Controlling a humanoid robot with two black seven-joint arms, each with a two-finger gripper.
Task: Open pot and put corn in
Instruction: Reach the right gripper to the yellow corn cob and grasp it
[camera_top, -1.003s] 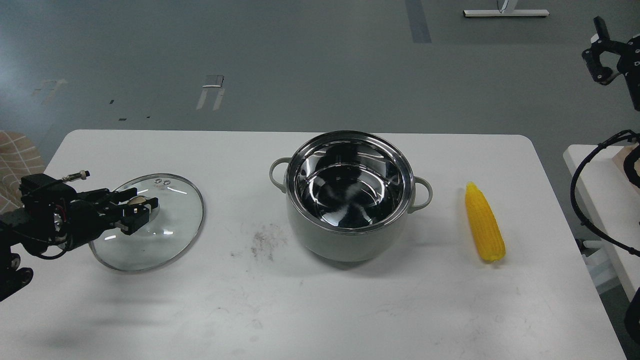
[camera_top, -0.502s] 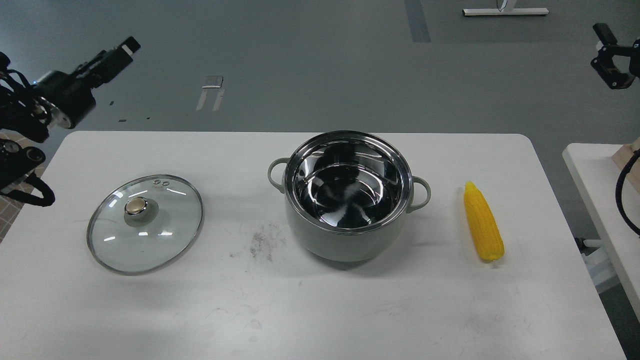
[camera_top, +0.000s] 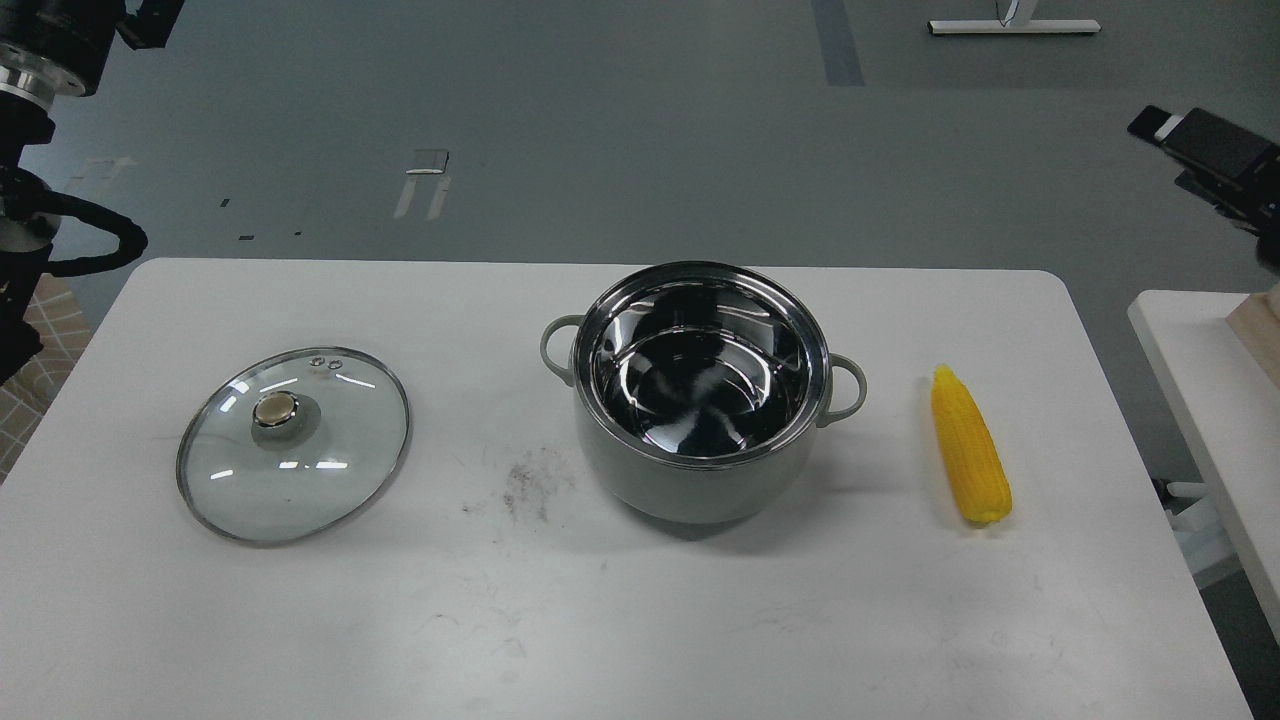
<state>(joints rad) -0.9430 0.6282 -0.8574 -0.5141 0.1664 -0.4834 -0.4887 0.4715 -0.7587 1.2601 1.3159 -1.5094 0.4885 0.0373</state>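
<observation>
The pot (camera_top: 700, 395) stands upright and uncovered near the middle of the white desk (camera_top: 620, 620), its shiny steel inside bare and one loop handle showing on each side. The corn (camera_top: 968, 445) lies flat on the desk to the right of the pot, apart from it, its pointed tip toward the far edge. The glass lid (camera_top: 293, 443) rests on the desk well to the left of the pot, knob up. The left gripper (camera_top: 150, 18) is raised at the top left corner, cut off by the edge, so I cannot tell how its jaws stand. The right gripper (camera_top: 1195, 145) hangs beyond the desk at the right edge, seen dark and end-on; its jaws cannot be told either.
</observation>
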